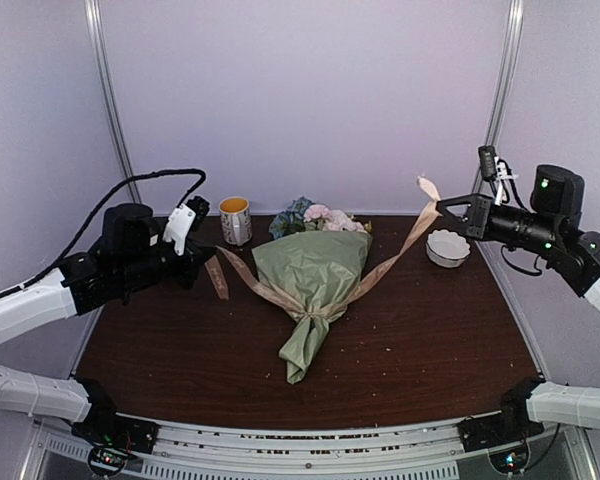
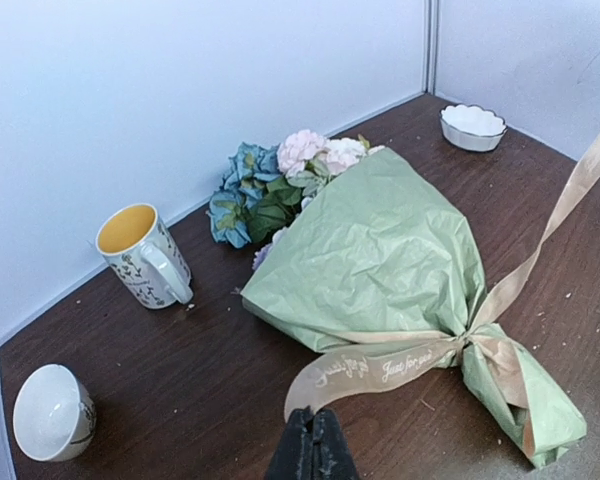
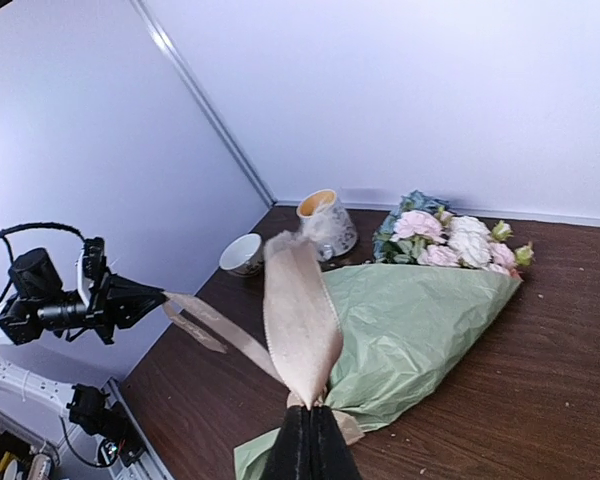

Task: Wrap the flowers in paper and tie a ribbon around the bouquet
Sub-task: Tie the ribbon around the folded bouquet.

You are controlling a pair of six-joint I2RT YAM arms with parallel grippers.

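Ribbon [image 2: 380,368] stretched in a wide V could slip from a pinch, or tug the light bouquet [image 1: 315,270] sideways, should one arm pull harder than the other. Both the left gripper [image 2: 313,420] and right gripper [image 3: 305,418] are clamped tight on one ribbon end each, well apart. The bouquet lies in the middle of the table [image 1: 430,340], a crinkled sage-green cone knotted at its narrow neck, pink, white and blue flowers [image 1: 320,215] at the far end.
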